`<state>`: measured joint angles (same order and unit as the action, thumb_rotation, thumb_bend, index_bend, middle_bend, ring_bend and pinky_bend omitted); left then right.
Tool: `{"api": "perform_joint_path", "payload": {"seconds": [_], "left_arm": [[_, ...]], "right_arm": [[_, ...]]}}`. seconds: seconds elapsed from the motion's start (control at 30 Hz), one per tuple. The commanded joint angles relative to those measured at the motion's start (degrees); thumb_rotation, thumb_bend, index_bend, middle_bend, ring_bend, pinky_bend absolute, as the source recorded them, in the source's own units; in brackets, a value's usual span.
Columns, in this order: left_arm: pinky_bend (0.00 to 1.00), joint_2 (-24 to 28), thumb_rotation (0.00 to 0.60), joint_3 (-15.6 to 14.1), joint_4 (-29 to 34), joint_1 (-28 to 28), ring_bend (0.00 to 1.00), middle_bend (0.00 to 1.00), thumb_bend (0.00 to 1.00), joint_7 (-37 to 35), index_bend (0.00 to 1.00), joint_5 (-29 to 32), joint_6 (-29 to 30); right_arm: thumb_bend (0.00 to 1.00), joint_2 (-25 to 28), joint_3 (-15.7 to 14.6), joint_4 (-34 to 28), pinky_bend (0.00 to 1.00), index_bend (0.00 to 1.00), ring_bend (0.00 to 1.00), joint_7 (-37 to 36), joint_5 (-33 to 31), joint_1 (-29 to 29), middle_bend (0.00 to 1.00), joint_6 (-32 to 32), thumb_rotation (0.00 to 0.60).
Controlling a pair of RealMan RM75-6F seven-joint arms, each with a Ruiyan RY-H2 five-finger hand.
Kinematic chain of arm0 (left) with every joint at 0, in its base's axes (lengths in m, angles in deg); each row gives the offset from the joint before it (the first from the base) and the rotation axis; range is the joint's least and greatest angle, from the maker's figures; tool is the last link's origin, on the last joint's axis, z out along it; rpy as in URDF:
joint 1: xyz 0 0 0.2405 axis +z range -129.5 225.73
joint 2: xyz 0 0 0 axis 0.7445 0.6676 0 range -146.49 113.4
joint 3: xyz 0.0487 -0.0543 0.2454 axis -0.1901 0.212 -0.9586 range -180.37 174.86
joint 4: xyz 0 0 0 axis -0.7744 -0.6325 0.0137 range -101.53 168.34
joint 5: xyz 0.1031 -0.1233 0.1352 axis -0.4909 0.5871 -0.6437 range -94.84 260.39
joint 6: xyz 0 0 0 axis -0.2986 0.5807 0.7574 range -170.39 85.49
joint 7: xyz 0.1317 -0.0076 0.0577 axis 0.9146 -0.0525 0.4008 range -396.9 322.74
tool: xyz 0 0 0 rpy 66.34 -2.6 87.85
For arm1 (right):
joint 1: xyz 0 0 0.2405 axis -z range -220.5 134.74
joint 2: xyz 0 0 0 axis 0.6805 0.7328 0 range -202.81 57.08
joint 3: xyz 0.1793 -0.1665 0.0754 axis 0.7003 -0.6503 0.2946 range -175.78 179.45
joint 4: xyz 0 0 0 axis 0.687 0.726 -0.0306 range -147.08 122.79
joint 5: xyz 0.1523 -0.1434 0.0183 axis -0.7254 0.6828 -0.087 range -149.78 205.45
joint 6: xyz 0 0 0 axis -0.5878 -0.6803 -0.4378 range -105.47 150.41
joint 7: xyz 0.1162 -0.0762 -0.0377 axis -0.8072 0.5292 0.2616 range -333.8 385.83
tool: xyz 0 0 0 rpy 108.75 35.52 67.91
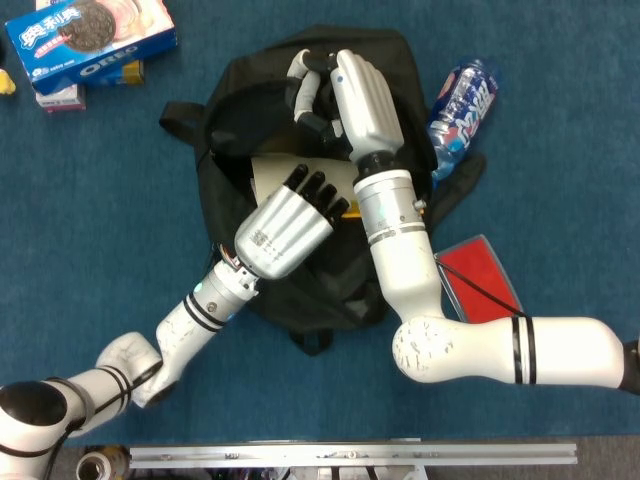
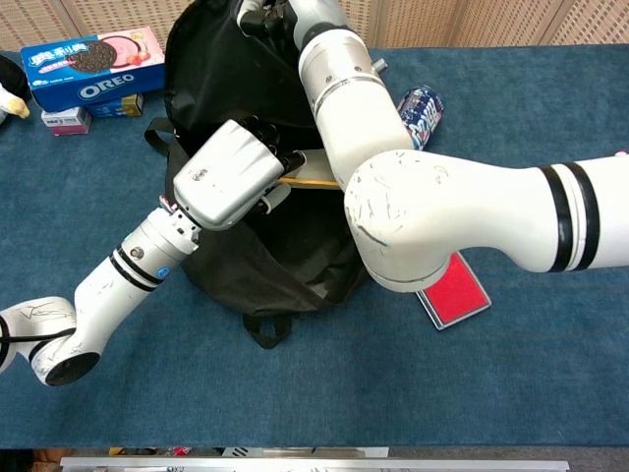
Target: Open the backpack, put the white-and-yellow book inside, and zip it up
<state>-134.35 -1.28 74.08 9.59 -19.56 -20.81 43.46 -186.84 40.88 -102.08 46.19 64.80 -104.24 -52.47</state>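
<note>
The black backpack (image 1: 300,290) lies in the middle of the blue table with its top mouth pulled open. My right hand (image 1: 345,90) reaches over it and grips the far rim of the opening; in the chest view this hand (image 2: 280,15) is at the top edge. The white-and-yellow book (image 1: 272,168) sits partly inside the mouth, with only a pale corner showing. My left hand (image 1: 288,228) holds the book's near end, its dark fingers lying on the cover. In the chest view, the book's yellow edge (image 2: 313,179) pokes out past the left hand (image 2: 228,177).
An Oreo box (image 1: 90,40) on a smaller box sits at the back left. A blue drink bottle (image 1: 463,105) lies just right of the backpack. A red book (image 1: 480,272) lies under my right forearm. A backpack strap (image 1: 180,115) trails left.
</note>
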Motion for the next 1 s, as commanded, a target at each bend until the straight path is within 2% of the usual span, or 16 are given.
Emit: {"api": "perform_joint_path", "payload": {"seconds": [0.03,0.53,0.77,1.0], "left_arm": [[0.48,-0.03,0.600,-1.68,-2.86,-0.98,0.47,0.63,0.36,-0.83,0.75,-1.76,1.18],[0.48,-2.93,0.600,2.89,-4.55,-0.45,0.47,0.63,0.34,3.34,0.75,5.03,-0.74],[0.48,-2.91,0.600,2.48,-3.50,1.14,0.47,0.63,0.34,5.96,0.75,7.16,-2.92],[0.48,-3.78,0.600,2.78,-1.76,1.01,0.47,0.63,0.34,7.49,0.75,7.65,-2.67]], "right_arm": [[0.83,-0.01,-0.02,-0.05,0.82,0.83,0.63,-0.01,-0.03,0.00,0.73,-0.02,0.600],[0.83,-0.20,-0.26,0.48,0.82,0.83,0.63,0.00,-0.05,-0.13,0.73,0.11,0.600],[0.82,-0.25,-0.21,0.54,0.82,0.83,0.63,-0.10,0.00,-0.15,0.73,0.09,0.600],[0.82,-0.38,-0.31,0.49,0.82,0.83,0.63,0.01,-0.02,-0.17,0.73,-0.01,0.600]]}}
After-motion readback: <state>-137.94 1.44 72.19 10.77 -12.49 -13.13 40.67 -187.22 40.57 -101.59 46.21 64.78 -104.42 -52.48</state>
